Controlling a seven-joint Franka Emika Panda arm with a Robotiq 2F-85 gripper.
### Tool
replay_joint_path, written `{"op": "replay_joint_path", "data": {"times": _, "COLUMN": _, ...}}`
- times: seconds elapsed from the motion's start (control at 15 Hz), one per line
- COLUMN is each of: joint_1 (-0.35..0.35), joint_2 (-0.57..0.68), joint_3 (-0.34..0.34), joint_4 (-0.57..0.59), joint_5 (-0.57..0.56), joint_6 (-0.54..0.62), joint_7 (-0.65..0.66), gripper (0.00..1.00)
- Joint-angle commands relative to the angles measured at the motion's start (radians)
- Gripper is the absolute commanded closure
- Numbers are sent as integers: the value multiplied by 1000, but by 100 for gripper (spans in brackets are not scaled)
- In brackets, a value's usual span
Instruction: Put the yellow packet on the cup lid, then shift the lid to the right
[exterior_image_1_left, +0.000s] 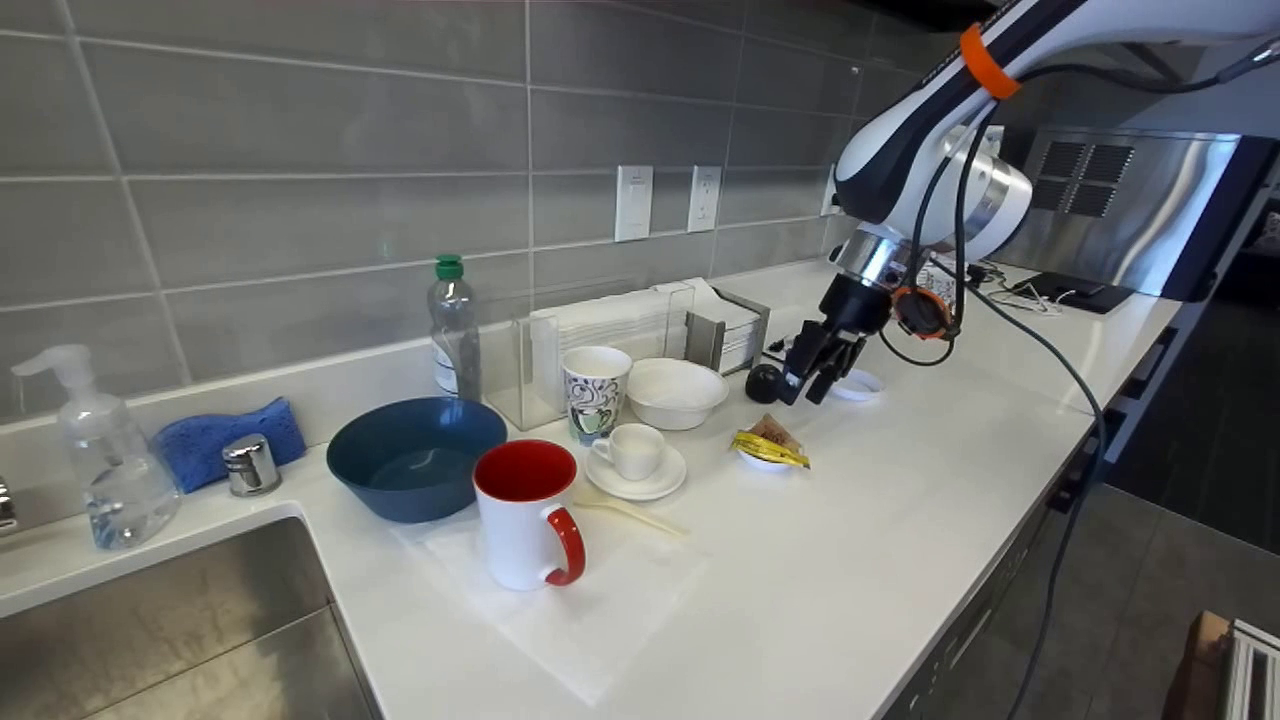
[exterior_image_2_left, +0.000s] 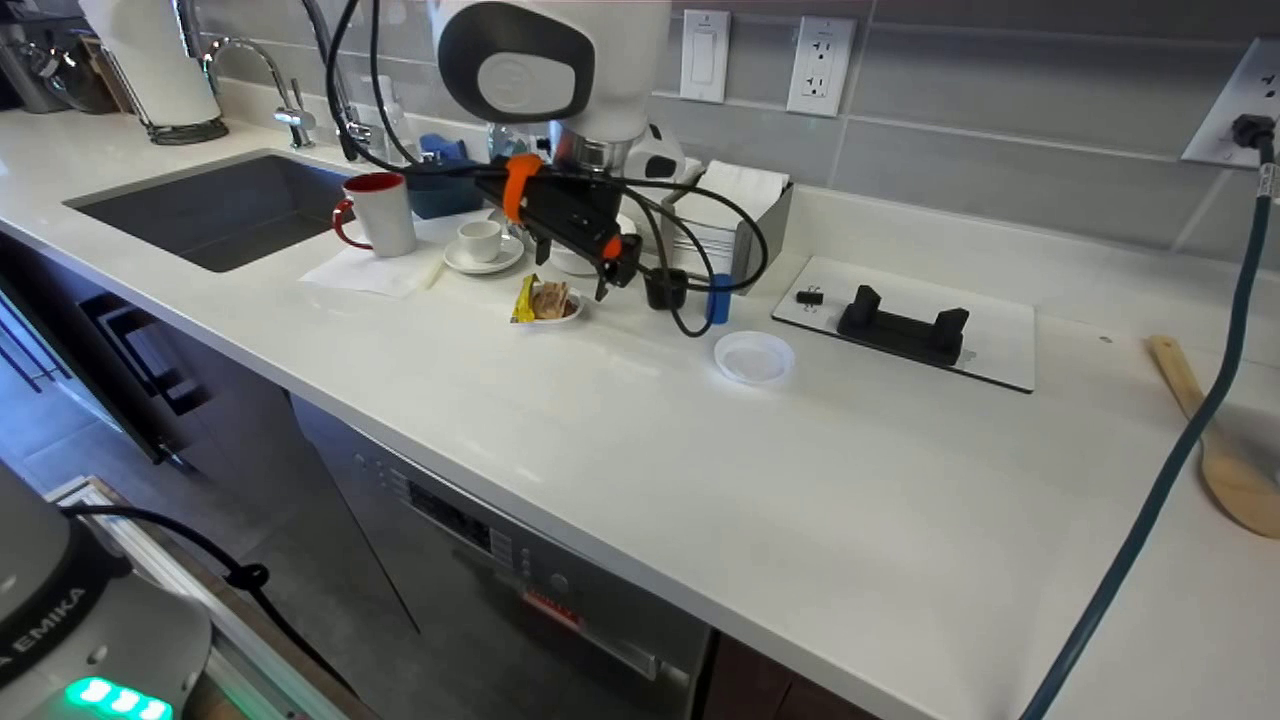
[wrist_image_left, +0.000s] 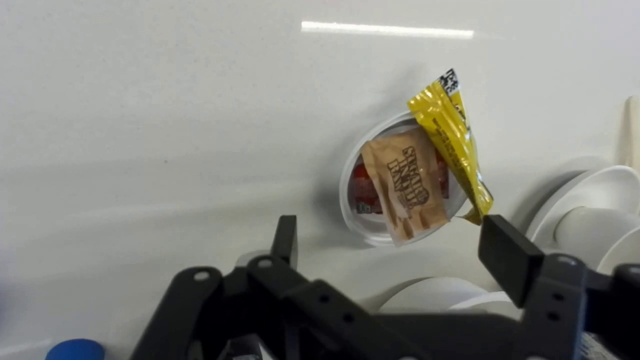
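Note:
The small yellow packet (wrist_image_left: 452, 142) lies across the rim of a small white dish (wrist_image_left: 345, 192), beside a brown sugar packet (wrist_image_left: 405, 182). The yellow packet also shows in both exterior views (exterior_image_1_left: 768, 448) (exterior_image_2_left: 524, 300). A flat, pale, translucent round disc, which looks like the cup lid (exterior_image_2_left: 753, 358), lies bare on the counter; it is partly behind the gripper in an exterior view (exterior_image_1_left: 860, 384) and out of the wrist view. My gripper (wrist_image_left: 390, 230) is open and empty, above the counter near the dish (exterior_image_1_left: 803, 392). The right finger appears close to the yellow packet's lower end, apart from it.
A white cup on a saucer (exterior_image_1_left: 660, 487), a white bowl (exterior_image_1_left: 678, 393) and a paper cup (exterior_image_1_left: 596, 385) stand towards the sink. A black object (exterior_image_1_left: 764, 383) and a blue object (exterior_image_2_left: 719, 300) are near the gripper. A board with a black holder (exterior_image_2_left: 905, 330) lies farther along.

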Motion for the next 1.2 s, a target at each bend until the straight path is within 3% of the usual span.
{"op": "replay_joint_path", "data": {"times": 0.0, "joint_1": -13, "joint_2": 75, "joint_3": -2, "joint_4": 65, "joint_5": 84, "joint_6": -21, "joint_7": -59, "gripper": 30}}
{"op": "replay_joint_path", "data": {"times": 0.13, "joint_1": -18, "joint_2": 102, "joint_3": 1, "joint_4": 83, "joint_5": 102, "joint_6": -23, "joint_7": -62, "gripper": 51}}
{"op": "replay_joint_path", "data": {"times": 0.27, "joint_1": -22, "joint_2": 126, "joint_3": 4, "joint_4": 96, "joint_5": 108, "joint_6": -16, "joint_7": -62, "gripper": 65}}
{"op": "replay_joint_path", "data": {"times": 0.53, "joint_1": -29, "joint_2": 156, "joint_3": 9, "joint_4": 116, "joint_5": 96, "joint_6": -22, "joint_7": -58, "gripper": 77}}
{"op": "replay_joint_path", "data": {"times": 0.8, "joint_1": -33, "joint_2": 170, "joint_3": 12, "joint_4": 123, "joint_5": 84, "joint_6": -28, "joint_7": -63, "gripper": 68}}
{"op": "replay_joint_path", "data": {"times": 0.93, "joint_1": -35, "joint_2": 173, "joint_3": 15, "joint_4": 123, "joint_5": 83, "joint_6": -35, "joint_7": -73, "gripper": 69}}
{"op": "replay_joint_path", "data": {"times": 1.13, "joint_1": -37, "joint_2": 174, "joint_3": 15, "joint_4": 124, "joint_5": 83, "joint_6": -48, "joint_7": -88, "gripper": 80}}
